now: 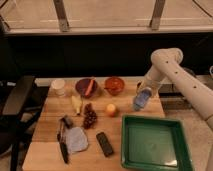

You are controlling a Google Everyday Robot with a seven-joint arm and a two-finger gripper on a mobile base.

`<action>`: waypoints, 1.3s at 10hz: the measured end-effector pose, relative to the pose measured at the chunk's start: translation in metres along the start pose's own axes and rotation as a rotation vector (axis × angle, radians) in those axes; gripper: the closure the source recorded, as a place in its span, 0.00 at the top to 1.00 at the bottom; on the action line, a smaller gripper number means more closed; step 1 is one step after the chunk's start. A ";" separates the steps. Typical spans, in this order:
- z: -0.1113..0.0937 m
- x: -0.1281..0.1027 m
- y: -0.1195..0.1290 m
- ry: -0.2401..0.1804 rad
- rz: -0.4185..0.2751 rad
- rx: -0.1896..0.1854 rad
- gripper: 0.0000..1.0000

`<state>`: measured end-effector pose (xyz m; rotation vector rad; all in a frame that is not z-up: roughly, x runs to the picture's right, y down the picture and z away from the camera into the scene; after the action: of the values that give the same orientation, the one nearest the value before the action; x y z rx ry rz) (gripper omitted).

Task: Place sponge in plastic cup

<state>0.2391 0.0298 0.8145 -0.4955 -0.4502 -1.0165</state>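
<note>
White robot arm's gripper (143,93) above the wooden counter (50,107), just beyond the green plastic tray (152,142), fingers pinching the blue-grey rectangular sponge (141,99).

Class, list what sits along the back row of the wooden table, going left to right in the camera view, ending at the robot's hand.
White cup → dark bowl → orange-red bowl → hand, over the table's right edge.

Dark chair (15,107) beside wooden table (50,150)
</note>
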 end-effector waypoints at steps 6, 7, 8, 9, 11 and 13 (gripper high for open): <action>0.040 0.011 -0.012 -0.085 0.034 -0.054 0.40; 0.042 0.013 -0.011 -0.092 0.042 -0.060 0.50; 0.044 0.013 -0.011 -0.098 0.045 -0.064 0.58; 0.044 0.014 -0.012 -0.102 0.047 -0.065 0.68; 0.043 0.014 -0.011 -0.109 0.054 -0.060 0.80; 0.042 0.014 -0.008 -0.112 0.059 -0.057 0.80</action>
<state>0.2334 0.0413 0.8582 -0.6157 -0.5039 -0.9499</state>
